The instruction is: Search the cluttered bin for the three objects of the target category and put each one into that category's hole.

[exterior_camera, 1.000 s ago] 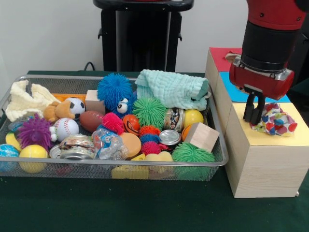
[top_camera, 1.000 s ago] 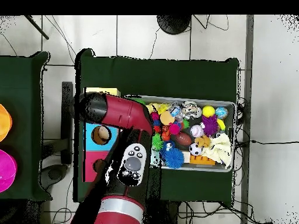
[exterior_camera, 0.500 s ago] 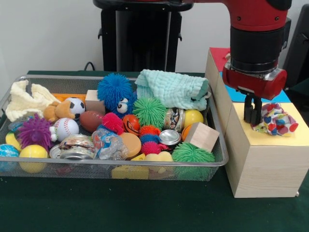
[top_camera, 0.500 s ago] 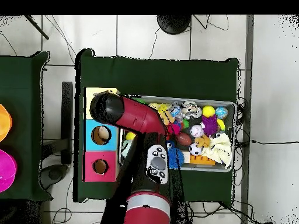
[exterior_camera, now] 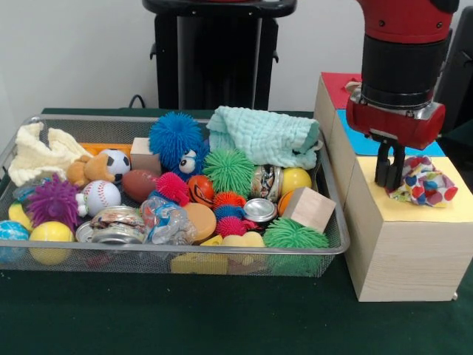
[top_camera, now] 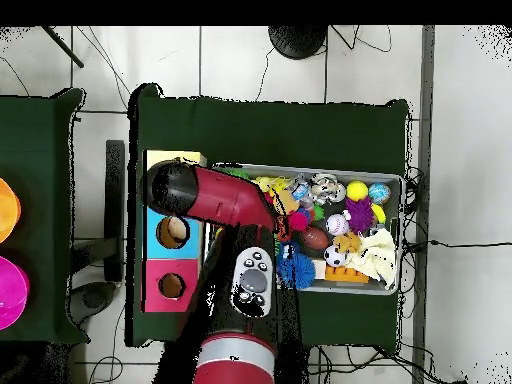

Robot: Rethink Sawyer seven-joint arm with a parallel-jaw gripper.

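Observation:
My gripper (exterior_camera: 389,181) hangs straight down over the yellow top of the pale wooden box (exterior_camera: 443,213). Its fingers stand close together, shut and empty, with the tips at the left edge of a crumpled multicoloured cloth (exterior_camera: 423,183) lying on that top. The hole does not show: the cloth covers it in the front view and the arm (top_camera: 205,195) covers it in the overhead view. The bin (exterior_camera: 185,252) stands to the left, full of balls, cans, cloths and blocks. It also shows in the overhead view (top_camera: 401,181).
A mint cloth (exterior_camera: 262,137) and a cream cloth (exterior_camera: 41,155) lie at the back of the bin. A wooden cube (exterior_camera: 309,209) leans at its right end. The blue-topped box (exterior_camera: 353,140) and the red-topped box (exterior_camera: 336,85) stand behind the yellow one.
The arm swung a little left, then back right. The gripper stays beside the multicoloured cloth, which has not moved.

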